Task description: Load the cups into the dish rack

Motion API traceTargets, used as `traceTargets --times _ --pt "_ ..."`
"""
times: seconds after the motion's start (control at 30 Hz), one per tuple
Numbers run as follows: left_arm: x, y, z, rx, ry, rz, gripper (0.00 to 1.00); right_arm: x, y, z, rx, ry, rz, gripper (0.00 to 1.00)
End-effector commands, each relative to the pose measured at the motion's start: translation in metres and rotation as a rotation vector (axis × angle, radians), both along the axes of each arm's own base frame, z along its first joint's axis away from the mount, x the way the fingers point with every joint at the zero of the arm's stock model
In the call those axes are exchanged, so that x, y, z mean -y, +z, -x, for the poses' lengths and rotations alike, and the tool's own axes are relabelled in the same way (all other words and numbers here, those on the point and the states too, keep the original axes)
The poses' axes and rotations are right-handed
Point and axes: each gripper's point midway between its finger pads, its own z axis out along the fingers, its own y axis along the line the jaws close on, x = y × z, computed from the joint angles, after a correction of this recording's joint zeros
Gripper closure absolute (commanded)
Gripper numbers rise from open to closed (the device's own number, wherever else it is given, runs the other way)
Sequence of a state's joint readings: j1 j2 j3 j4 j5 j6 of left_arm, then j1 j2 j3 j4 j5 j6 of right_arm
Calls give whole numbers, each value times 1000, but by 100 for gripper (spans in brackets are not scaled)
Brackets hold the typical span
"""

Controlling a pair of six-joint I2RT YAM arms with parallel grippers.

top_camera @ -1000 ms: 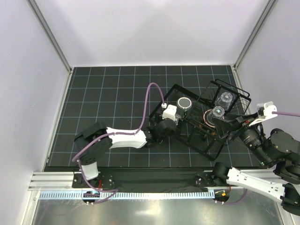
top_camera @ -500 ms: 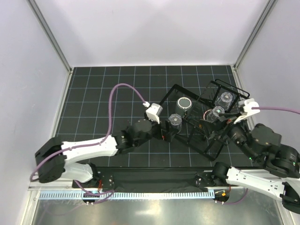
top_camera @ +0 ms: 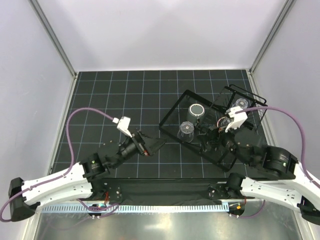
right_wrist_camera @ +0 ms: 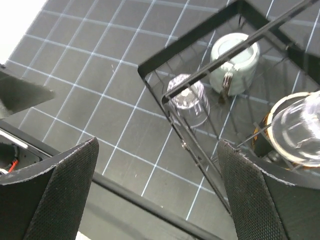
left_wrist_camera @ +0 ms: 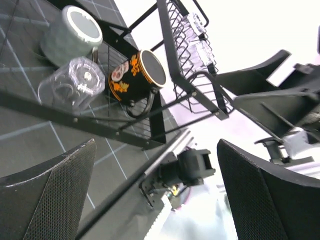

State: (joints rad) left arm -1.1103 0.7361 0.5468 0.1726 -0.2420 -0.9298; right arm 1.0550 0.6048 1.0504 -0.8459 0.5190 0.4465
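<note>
Black thin-barred wire dish rack (top_camera: 173, 108) is seen ahead of both grippers, set on the dark gridded tabletop (top_camera: 110, 95). The left gripper (top_camera: 154, 145) is spread to its full width, and nothing is held or touched by it. It is positioned high over the tabletop, with the rack's near corner a little beyond its fingertips.

In the left wrist view, an upturned clear plastic tumbler (left_wrist_camera: 75, 85) and a pale mug (left_wrist_camera: 70, 32) are seen inside the rack, ahead and to the left of the open fingers. A black handled mug (left_wrist_camera: 132, 75) with an orange print is lodged at a tilt among the bars just to the right of them. Further clear tumblers (left_wrist_camera: 197, 30) are seated in the raised wire basket (left_wrist_camera: 200, 85) beyond the mug.

The right gripper (top_camera: 214, 139) is likewise opened wide and empty, and is poised above the rack's near side. In the right wrist view the upturned tumbler is framed between its fingers, with the pale mug beyond it. Another clear tumbler (right_wrist_camera: 305, 125) is seen close to the right finger, in front of the black mug.
</note>
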Motion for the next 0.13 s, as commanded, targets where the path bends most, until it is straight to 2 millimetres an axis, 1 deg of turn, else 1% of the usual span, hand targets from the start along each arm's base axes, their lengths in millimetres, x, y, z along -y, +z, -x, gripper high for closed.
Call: traceTargets --times 0.0,0.03,0.07,0.1 --pt "-12 -3 11 -74 -16 119 0 -10 -12 2 -52 1 -38 0" --pt "-13 -1 15 -69 -30 153 0 -9 -18 5 -51 11 -50 0" --pt "-13 4 23 -70 -74 192 0 -10 -20 7 -49 21 -70 0" --pt "-13 7 29 -58 -103 221 0 -12 -13 8 -23 39 -121 0"
